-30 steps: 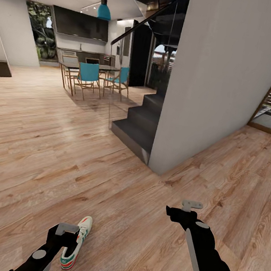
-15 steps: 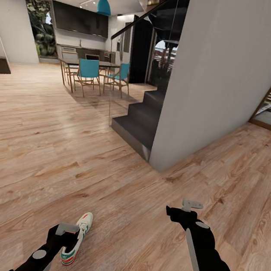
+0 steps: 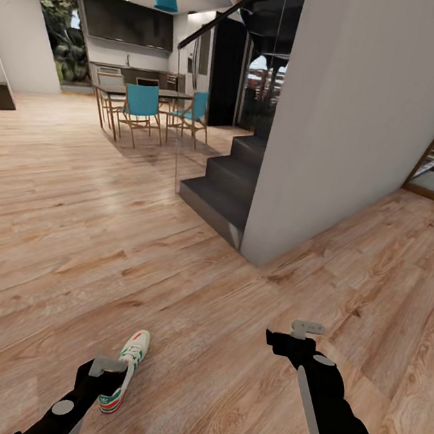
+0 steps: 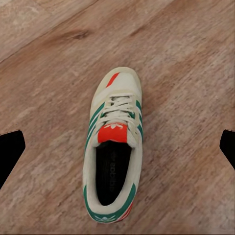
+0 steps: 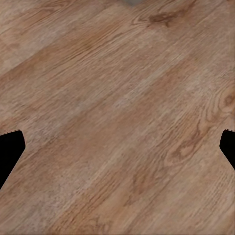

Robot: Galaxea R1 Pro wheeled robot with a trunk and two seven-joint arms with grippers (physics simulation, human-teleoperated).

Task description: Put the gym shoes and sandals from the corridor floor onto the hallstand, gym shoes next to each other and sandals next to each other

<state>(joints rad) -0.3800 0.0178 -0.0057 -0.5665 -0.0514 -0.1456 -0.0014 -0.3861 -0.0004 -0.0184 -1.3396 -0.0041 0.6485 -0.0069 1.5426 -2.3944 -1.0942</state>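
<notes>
On the light wood-plank corridor floor (image 3: pixel 48 218), one white green-striped laced sneaker (image 4: pixel 113 147) is framed between the wide-spread, empty left gripper (image 4: pixel 117 152); descent and closure are judged next. The right gripper (image 5: pixel 117 152) is likewise spread, empty.

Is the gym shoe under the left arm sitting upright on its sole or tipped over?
Upright. The gym shoe rests sole-down on the corridor floor; the left wrist view looks straight into its opening, laces and tongue facing up.
</notes>
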